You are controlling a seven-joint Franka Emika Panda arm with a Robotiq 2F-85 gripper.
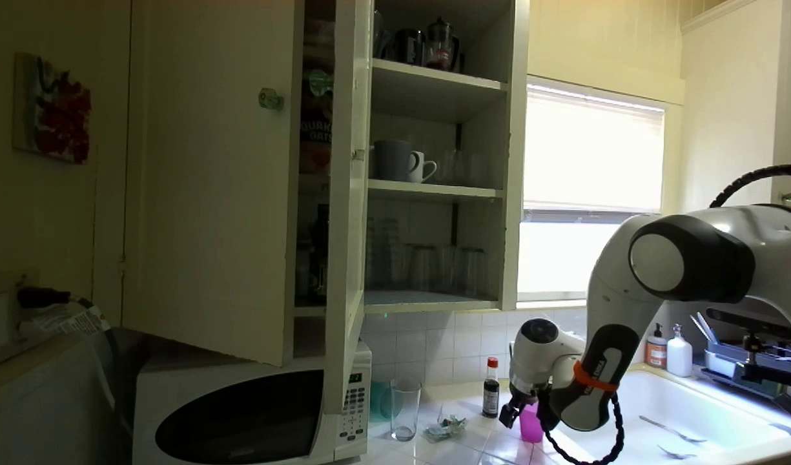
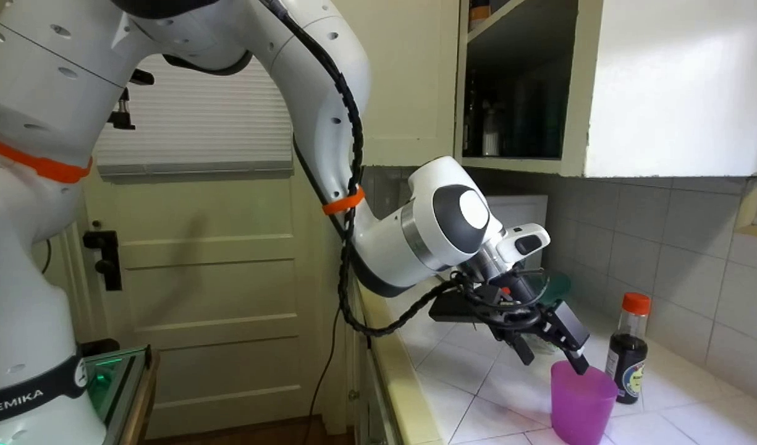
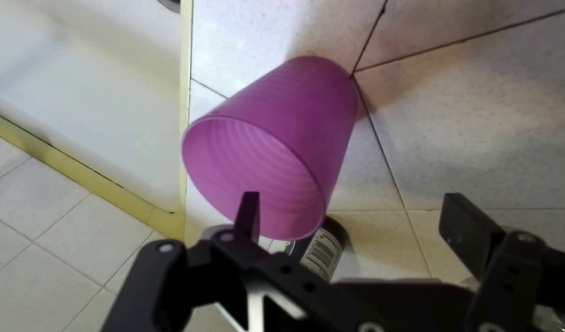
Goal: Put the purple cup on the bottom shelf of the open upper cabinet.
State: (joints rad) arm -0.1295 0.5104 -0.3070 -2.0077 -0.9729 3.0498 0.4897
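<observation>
Jaws of the gripper (image 3: pixel 351 207) are held well apart, and nothing is gripped between them. The purple cup (image 3: pixel 300 124) is stood upright on the tiled counter (image 2: pixel 471 358), its long axis vertical, while the gripper is pitched at a slant rather than lined up with that axis. In the wrist view the cup is seen toward the left of the gap, not centred in it: one finger (image 3: pixel 250 216) is seen crossing the cup's mouth, and the other finger (image 3: pixel 469 230) is set well clear of the cup. (Whether that first fingertip is dipped inside the rim or only hung above it cannot be told.) Only one arm (image 2: pixel 390 247) is shown, so no choice of hand is posed.

On that offset the coming move would seem to turn: either the wall could be pinched, or the gap would need to be shifted across so that the whole body is straddled. By a push on the rim the cup might be tipped, with the dark bottle (image 2: pixel 628 352) near. The grasp is judged not yet made; the lift to the bottom shelf (image 1: pixel 427 306) of the upper cabinet (image 1: pixel 514 161), where clear glasses (image 1: pixel 424 265) are kept, is left to be done.
</observation>
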